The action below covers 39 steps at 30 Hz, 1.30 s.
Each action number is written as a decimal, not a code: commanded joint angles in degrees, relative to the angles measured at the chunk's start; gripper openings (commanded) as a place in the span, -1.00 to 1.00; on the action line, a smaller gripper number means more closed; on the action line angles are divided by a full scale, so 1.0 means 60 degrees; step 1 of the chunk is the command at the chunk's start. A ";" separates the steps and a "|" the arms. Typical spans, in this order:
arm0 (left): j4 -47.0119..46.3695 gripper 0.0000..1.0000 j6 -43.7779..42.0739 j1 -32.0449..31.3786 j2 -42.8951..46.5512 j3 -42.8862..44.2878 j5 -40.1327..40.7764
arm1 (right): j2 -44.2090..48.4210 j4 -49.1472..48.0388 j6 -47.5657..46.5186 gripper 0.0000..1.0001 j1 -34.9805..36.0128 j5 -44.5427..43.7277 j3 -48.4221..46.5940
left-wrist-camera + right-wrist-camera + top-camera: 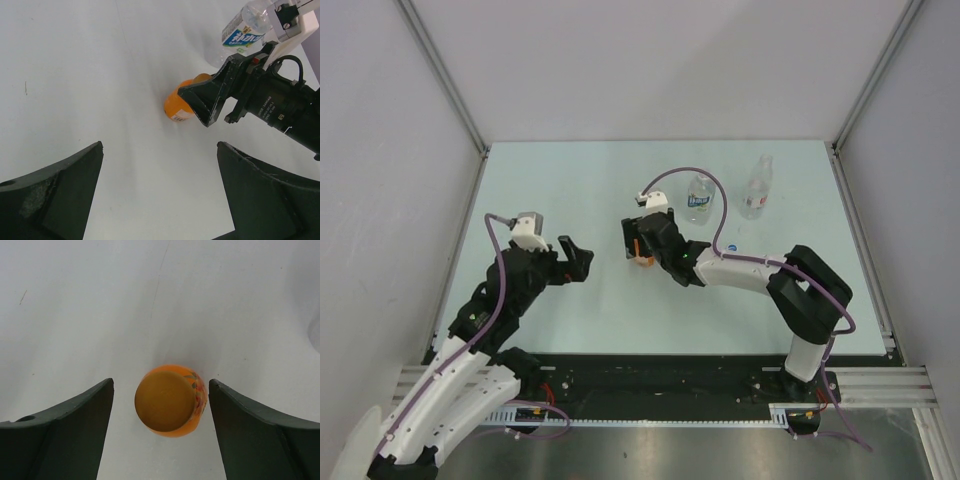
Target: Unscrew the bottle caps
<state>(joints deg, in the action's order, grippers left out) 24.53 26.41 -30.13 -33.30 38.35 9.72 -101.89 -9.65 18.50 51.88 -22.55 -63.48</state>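
1. Pale table [580, 180]: task roughly one-third done, I judge.
2. Left gripper [160, 145], 8 o'clock, gapes empty; right gripper [160, 382] straddles the central orange bottle [199, 390], jaws apart, untouching.
3. Blue-label bottle [699, 198] and slim bottle [754, 190] stand at 1 o'clock.
4. Orange cap [165, 402] is on; white cap [733, 246] lies loose at 3 o'clock.

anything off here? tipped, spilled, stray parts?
One stray: a small white round cap with a blue mark lies loose on the table beside the right arm. The squat orange plastic bottle, the clear blue-labelled plastic bottle and the slim clear plastic bottle stand upright; no spill visible.
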 commanded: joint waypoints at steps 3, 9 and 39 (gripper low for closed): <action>-0.0324 0.99 0.0050 0.0085 -0.0075 -0.0122 -0.0242 | -0.0114 0.0055 0.0066 0.33 -0.0062 -0.0066 -0.0333; -0.0383 1.00 0.0110 0.0071 -0.0046 -0.0210 -0.0272 | 0.0135 0.0363 0.0022 -0.36 -0.0062 -0.0241 -0.0318; -0.8135 0.99 0.0463 -0.0280 -0.1817 -0.0007 -0.9178 | 0.7970 0.3044 0.3258 -1.00 -0.0808 0.4986 0.0868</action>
<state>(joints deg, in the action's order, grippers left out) -16.69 28.62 -30.44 -42.85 35.33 -35.07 -57.74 7.31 33.04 49.65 -4.16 -58.89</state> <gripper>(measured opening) 0.996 0.469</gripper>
